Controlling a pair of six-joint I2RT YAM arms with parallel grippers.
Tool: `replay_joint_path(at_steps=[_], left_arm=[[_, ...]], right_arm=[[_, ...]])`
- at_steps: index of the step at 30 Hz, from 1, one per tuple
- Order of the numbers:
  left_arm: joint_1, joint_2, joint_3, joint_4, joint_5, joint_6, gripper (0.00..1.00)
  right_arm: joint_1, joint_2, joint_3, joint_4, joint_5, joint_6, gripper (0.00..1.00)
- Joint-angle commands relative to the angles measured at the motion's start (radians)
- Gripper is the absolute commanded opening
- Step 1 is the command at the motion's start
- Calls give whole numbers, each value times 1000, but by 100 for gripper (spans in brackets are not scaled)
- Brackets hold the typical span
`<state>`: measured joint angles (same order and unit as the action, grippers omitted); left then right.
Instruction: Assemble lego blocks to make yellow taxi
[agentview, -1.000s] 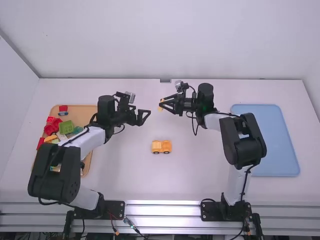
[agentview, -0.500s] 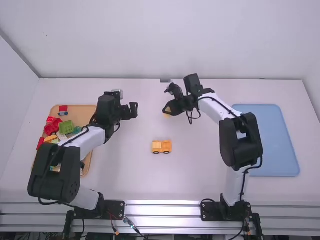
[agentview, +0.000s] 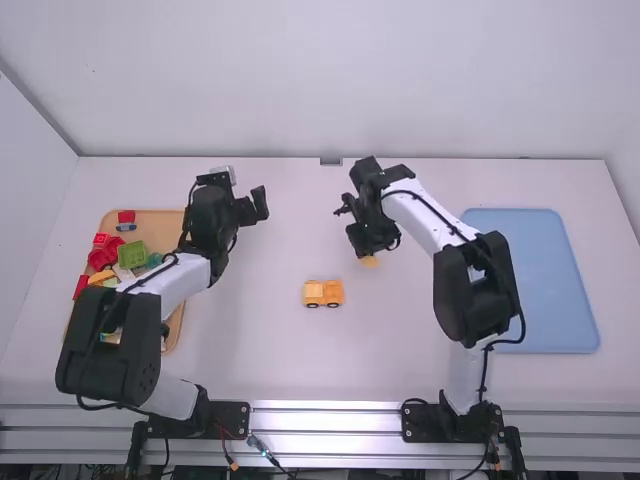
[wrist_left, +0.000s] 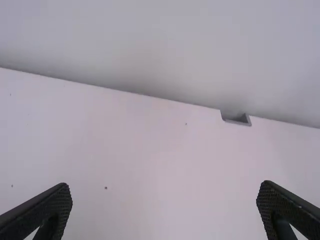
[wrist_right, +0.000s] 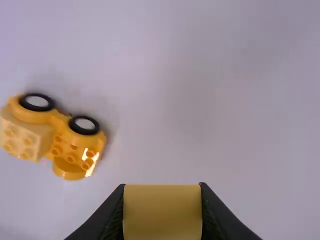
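1. Where the counter (agentview: 400, 370) carries the yellow toy car (agentview: 323, 293), the car's long axis runs left to right.
2. Beyond the car and to its left, the left pincer (wrist_left: 165, 189) is spread; the right pincer (wrist_right: 162, 186), nearer, grips a yellow block (wrist_right: 162, 212).
3. That block sits right of and beyond the car, so joining them probably needs travel leftward and nearer the bases.

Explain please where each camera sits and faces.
High view: above and behind, looking down on table and both arms.
Left wrist view: on that arm, facing table and wall; own open fingers show.
Right wrist view: on that arm, facing down; its fingers hold a yellow block.
Shared by high and right wrist views: block and toy car.
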<state>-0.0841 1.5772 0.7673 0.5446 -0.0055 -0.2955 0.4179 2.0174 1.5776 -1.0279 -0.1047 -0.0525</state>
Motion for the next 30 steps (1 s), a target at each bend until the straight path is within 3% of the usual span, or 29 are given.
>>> replay_joint_path(at_steps=[1, 11, 19, 30], left_arm=[[5, 5, -9, 11, -14, 0, 99], [5, 5, -9, -17, -11, -4, 99], [6, 5, -10, -49, -11, -60, 99], [5, 5, -9, -70, -11, -60, 99]], right_arm=[[-5, -20, -53, -5, 26, 126, 3], [-22, -20, -213, 63, 24, 395, 0], [-73, -20, -245, 72, 18, 846, 0], [-143, -20, -246, 51, -114, 1271, 0]])
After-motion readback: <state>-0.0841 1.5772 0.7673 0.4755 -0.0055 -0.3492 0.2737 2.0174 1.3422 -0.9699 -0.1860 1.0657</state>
